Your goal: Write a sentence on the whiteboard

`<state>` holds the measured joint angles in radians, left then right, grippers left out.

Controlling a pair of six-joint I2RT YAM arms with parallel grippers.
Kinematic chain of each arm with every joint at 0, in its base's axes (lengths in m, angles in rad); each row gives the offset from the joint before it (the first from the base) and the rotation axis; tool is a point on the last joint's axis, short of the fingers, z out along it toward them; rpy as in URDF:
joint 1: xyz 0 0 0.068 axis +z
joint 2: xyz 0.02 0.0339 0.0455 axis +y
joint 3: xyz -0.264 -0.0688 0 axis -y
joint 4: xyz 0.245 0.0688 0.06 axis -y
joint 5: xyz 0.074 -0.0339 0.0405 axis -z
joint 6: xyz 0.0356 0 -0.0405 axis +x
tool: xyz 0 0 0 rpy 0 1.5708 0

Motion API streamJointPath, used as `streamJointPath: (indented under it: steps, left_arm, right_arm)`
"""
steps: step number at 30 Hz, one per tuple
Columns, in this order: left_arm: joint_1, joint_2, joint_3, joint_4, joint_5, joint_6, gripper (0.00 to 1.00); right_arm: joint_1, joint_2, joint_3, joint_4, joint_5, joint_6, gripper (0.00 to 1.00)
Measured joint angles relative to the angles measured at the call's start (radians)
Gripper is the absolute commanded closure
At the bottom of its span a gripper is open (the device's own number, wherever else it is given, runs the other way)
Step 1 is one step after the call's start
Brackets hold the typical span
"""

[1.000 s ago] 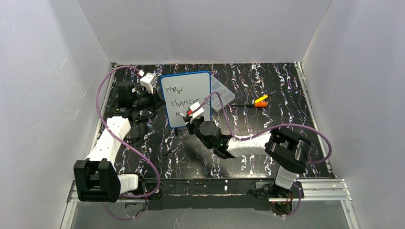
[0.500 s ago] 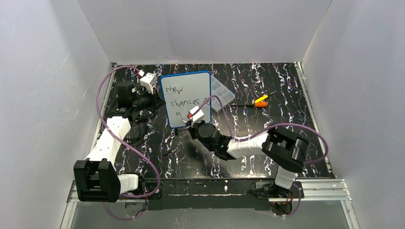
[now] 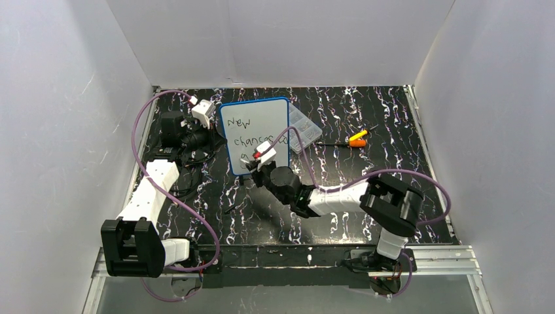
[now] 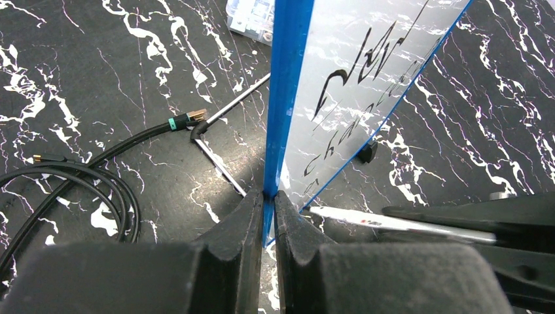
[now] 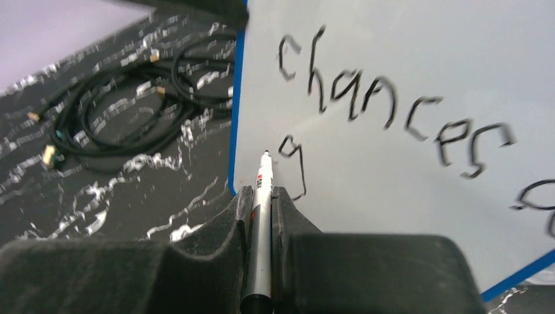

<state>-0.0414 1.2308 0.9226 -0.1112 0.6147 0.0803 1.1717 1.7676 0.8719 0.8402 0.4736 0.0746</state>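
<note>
Black marbled counter (image 3: 379, 111). Whiteboard (image 3: 256, 127) raised on edge, left end effector (image 4: 269, 197) pinching its blue frame. Right end effector (image 5: 261, 191) pinching marker (image 5: 264, 171), tip at whiteboard's lower left beside "g" of sentence (image 5: 386, 111). Risk: tip pressure pivots whiteboard in pinch, skewing strokes.

whiteboard (image 3: 254, 134): 1 | marker (image 5: 264, 171): 1 | clear compartment box (image 3: 305, 129): 1 | tools (image 4: 269, 197) (image 5: 262, 191): 2 | cable bundle (image 4: 65, 176): 1 | written lines (image 5: 320, 72): 3

Table (image 3: 366, 118): black top w/ white marble veins. A clear compartment box (image 3: 306, 131) is laid toward the back, partly hidden by the whiteboard (image 3: 255, 134). A yellow-orange item (image 3: 357, 139) is seen to its right, apart. Black cables (image 4: 78, 170) are coiled at left, w/ a thin pale rod (image 4: 222, 171) beside them.
</note>
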Motion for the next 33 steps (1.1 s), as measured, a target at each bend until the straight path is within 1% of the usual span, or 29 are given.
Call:
streamJointPath:
  steps: [7,13,29,33]
  left_arm:
    - [0.000,0.000,0.000,0.000,0.000,-0.003,1.00]
    - [0.000,0.000,0.000,0.000,0.002,-0.003,1.00]
    - [0.000,0.000,0.000,0.000,0.002,-0.003,1.00]
    - [0.000,0.000,0.000,0.000,0.002,-0.003,1.00]
  right_arm:
    - [0.000,-0.096,-0.016,0.056,0.056,-0.023,0.99]
    - [0.000,-0.097,-0.038,0.055,0.098,-0.048,0.99]
    - [0.000,-0.080,-0.053,0.049,0.149,-0.054,0.99]
    - [0.000,-0.080,-0.078,0.037,0.152,-0.053,0.99]
